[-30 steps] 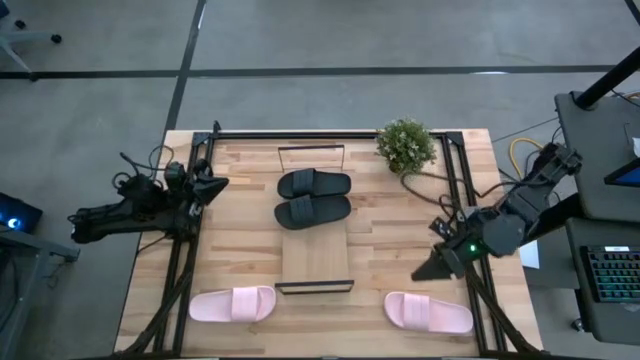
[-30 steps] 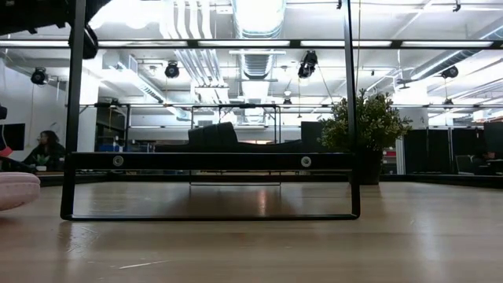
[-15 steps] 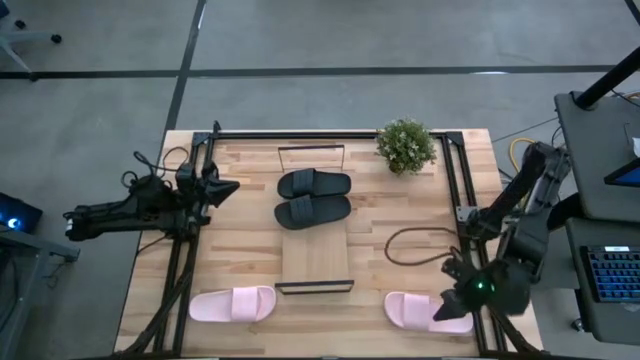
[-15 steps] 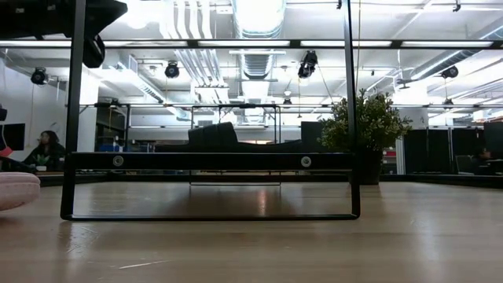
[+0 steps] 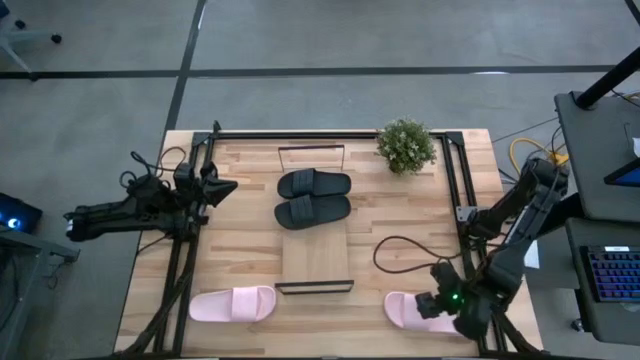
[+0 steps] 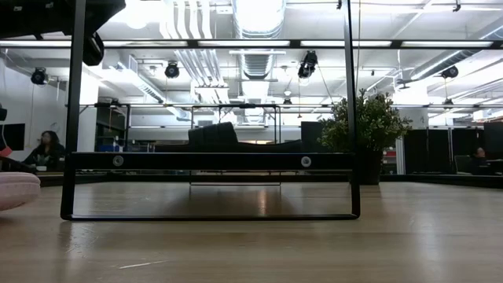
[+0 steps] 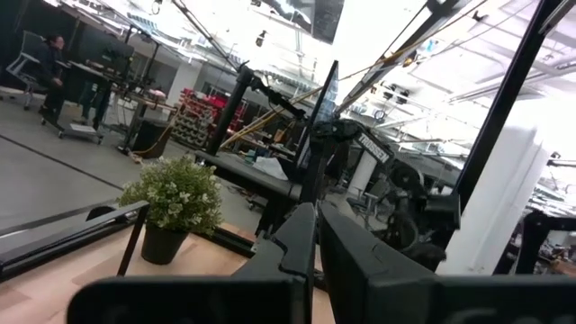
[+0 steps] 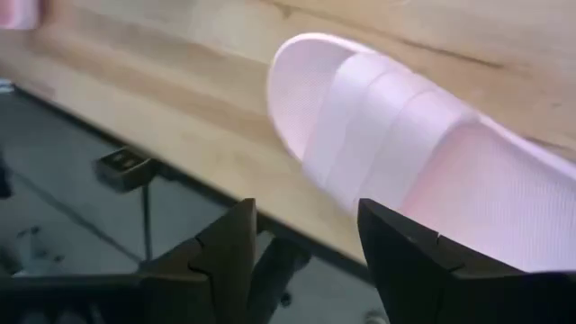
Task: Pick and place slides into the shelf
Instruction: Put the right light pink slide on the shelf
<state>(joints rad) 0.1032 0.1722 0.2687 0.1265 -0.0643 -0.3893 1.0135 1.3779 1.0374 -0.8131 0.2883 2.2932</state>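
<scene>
Two black slides [image 5: 314, 184] [image 5: 313, 211] lie side by side on the far half of the shelf [image 5: 316, 262], a narrow light board with black frame ends. One pale pink slide [image 5: 233, 304] rests on the table near the near-left corner, also showing in the low view as the pink slide [image 6: 16, 190]. The other pink slide [image 5: 412, 311] [image 8: 405, 153] lies sole-down near the near-right corner. My right gripper [image 5: 430, 304] [image 8: 306, 261] hovers open over its outer end, touching nothing. My left gripper [image 5: 224, 187] [image 7: 317, 247] is shut, raised over the table's left side.
A potted plant [image 5: 406, 146] stands at the far right of the table. A dark cable [image 5: 405, 250] loops over the table between the shelf and my right arm. Black frame rails [image 5: 180, 270] run along both table sides. The shelf's near half is bare board.
My right gripper has swung from mid-right of the table toward the near edge and down, turning to face the right pink slide. The cable has been dragged into a loop on the table. My left gripper has shifted slightly toward the right.
</scene>
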